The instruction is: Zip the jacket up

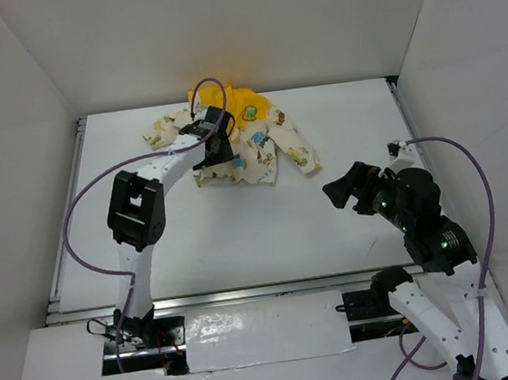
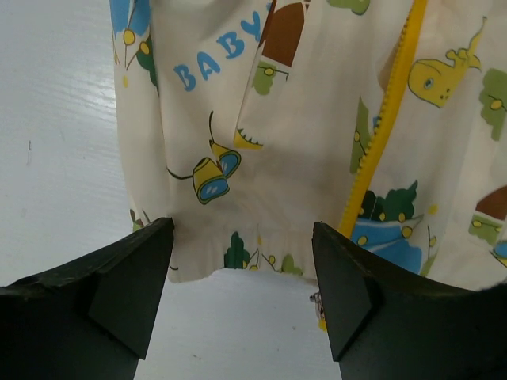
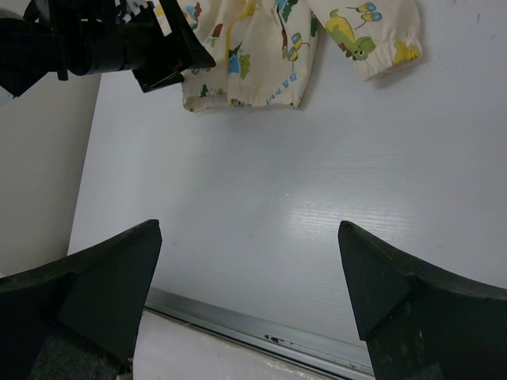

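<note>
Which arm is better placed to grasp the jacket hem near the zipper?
Likely left: the left fingers stand open at the jacket hem, beside the yellow zipper. The right fingers hover far off.

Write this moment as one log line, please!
jacket: lying on table | left jaws: open, low at hem | right jaws: open, apart from jacket | zip: yellow, not gripped

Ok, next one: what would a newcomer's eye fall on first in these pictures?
The jacket, cream with cartoon prints and a bright yellow-orange upper part, lies at the far middle of the white table. The left claw hangs open over its bottom hem, near the yellow zipper. The right claw is open over the table, well apart from the jacket.
</note>
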Motion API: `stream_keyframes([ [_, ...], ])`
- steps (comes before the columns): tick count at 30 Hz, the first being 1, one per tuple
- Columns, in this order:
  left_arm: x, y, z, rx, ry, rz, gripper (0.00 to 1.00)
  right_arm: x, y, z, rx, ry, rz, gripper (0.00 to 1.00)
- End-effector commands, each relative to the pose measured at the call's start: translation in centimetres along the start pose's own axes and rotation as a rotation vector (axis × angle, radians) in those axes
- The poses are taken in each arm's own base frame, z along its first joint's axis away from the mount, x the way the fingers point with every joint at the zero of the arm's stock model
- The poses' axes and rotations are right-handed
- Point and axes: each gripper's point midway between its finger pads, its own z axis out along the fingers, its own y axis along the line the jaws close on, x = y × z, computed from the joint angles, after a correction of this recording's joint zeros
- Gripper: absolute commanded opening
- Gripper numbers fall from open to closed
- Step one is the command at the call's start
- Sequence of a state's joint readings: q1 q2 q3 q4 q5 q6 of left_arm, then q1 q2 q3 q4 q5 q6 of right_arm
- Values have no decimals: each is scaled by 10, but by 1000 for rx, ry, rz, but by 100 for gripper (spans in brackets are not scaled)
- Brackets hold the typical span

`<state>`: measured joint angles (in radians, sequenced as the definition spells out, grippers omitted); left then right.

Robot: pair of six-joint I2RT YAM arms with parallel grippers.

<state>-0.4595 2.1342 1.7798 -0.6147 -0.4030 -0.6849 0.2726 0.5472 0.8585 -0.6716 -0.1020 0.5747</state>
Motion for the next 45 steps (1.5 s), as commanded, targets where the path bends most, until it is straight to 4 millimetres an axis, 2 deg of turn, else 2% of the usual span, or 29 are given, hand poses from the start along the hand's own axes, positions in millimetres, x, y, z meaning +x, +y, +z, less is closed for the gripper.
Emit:
stream_keyframes([
  [1,-9,11,6,-72,-16,11,82,-4,7,4,-38,-13,-30,100],
  [5,7,16,21,-89,13,21,73,-2,6,8,-40,-5,-26,100],
  [9,26,36,39,-147,73,30,73,1,7,11,-44,13,-23,100],
  [11,35,44,41,-155,88,29,63,1,6,11,-41,14,-22,100],
  [12,33,46,43,-142,80,17,58,1,7,11,-42,13,-20,100],
  [15,36,56,45,-140,94,4,48,0,8,11,-46,10,-18,100],
  [16,36,58,44,-139,97,5,36,-1,8,10,-47,7,-16,100],
  [18,31,63,42,-137,90,-6,17,-1,9,9,-48,6,-16,100],
  [19,27,66,35,-135,78,-21,0,-2,9,9,-49,3,-17,100],
  [21,19,66,27,-111,54,-40,0,-2,9,9,-46,1,-15,100],
  [27,-7,55,-30,55,-27,-79,1,0,8,12,-49,12,-16,100],
  [29,-9,52,-42,101,-39,-83,9,2,9,13,-53,22,-19,100],
  [30,-10,53,-52,123,-54,-89,22,4,8,15,-51,30,-20,100],
  [31,-9,53,-57,138,-56,-92,22,5,7,16,-53,33,-23,100],
  [32,-8,53,-61,153,-59,-96,4,6,8,16,-59,37,-21,100],
  [33,-4,56,-67,163,-64,-103,0,8,7,19,-57,43,-22,100],
  [34,-1,56,-70,172,-65,-107,0,9,7,19,-61,48,-24,100],
  [35,12,61,-68,167,-47,-110,0,12,6,22,-60,58,-22,100],
  [37,13,67,-77,171,-64,-130,0,16,9,25,-88,73,-36,100],
  [38,23,73,-79,161,-54,-148,0,21,9,30,-94,97,-42,100],
  [40,30,73,-84,194,-59,-166,0,29,20,36,-174,142,-68,100],
  [41,45,77,-86,211,-45,-175,0,40,20,48,-177,194,-59,100],
  [42,51,75,-87,240,-38,-180,0,39,28,58,-209,191,-46,100],
  [43,53,71,-88,276,-45,-186,1,52,38,66,-230,231,-51,100],
  [44,67,71,-88,298,-12,-190,1,66,38,85,-196,293,-48,100],
  [45,73,68,-89,316,-1,-187,1,67,40,101,-160,282,-48,100],
])
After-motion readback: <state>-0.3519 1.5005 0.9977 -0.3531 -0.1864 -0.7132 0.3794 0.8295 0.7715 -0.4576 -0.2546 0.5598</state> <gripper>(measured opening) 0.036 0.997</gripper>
